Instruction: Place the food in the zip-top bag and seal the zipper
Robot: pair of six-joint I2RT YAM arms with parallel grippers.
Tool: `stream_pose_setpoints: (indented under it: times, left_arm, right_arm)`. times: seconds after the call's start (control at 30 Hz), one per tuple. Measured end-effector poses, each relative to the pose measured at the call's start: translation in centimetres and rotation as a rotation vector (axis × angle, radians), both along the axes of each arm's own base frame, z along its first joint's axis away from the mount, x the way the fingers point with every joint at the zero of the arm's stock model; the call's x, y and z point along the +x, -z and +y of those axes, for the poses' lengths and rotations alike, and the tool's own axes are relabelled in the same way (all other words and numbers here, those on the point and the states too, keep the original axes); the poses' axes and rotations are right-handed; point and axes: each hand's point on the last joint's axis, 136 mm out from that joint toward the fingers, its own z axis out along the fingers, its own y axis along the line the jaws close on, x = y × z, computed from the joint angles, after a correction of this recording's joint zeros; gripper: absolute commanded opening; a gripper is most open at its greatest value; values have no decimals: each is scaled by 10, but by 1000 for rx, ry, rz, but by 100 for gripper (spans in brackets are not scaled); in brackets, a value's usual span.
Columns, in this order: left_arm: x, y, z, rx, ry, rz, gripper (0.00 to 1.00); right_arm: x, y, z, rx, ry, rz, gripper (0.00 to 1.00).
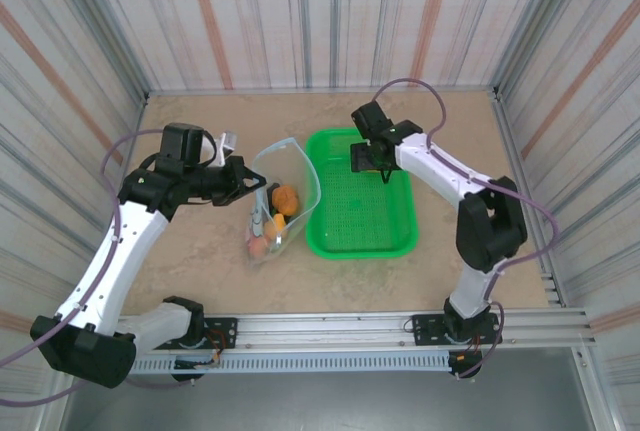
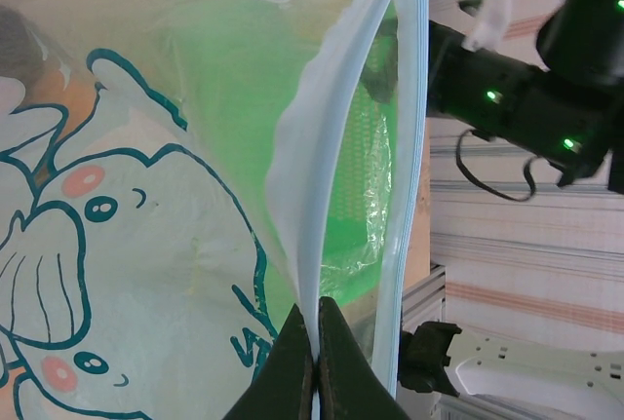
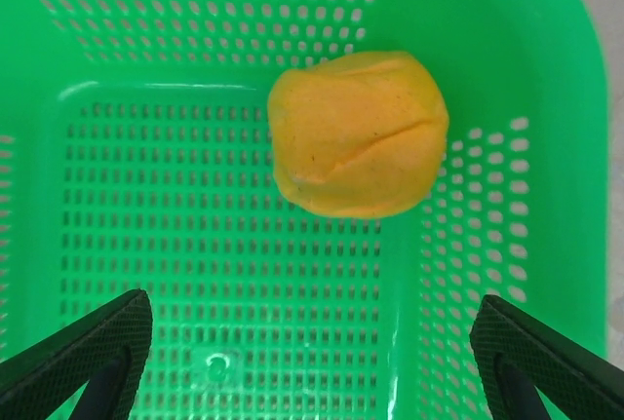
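The right gripper (image 3: 310, 308) hangs with jaws wide apart, pointing down over a yellow fruit (image 3: 359, 133) at the far end of the basket (image 3: 546, 98). The step is probably picking it up: descend, centre, close. The left gripper (image 2: 315, 366) is pinched on the zipper (image 2: 327, 137), its arm reaching in to hold the bag (image 1: 300, 176) open beside the basket, with other food (image 1: 286, 197) inside.

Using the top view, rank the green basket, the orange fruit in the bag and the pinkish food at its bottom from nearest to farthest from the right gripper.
From the right gripper:
1. green basket, beneath it.
2. orange fruit, leftward, in the zip-top bag.
3. pinkish food, farther left, at the bag's near end.
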Motion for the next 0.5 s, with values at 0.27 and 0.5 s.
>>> stream_pose_setpoints:
  times: [0.27,0.5]
  left_arm:
    - [-1,3,0,0,5,4,0]
    - [-2,11,-2,-5,15,22,0]
  right_arm:
    - [28,23,-3,-28,20,31,89]
    - [47,44,-6,-48,32,59,86]
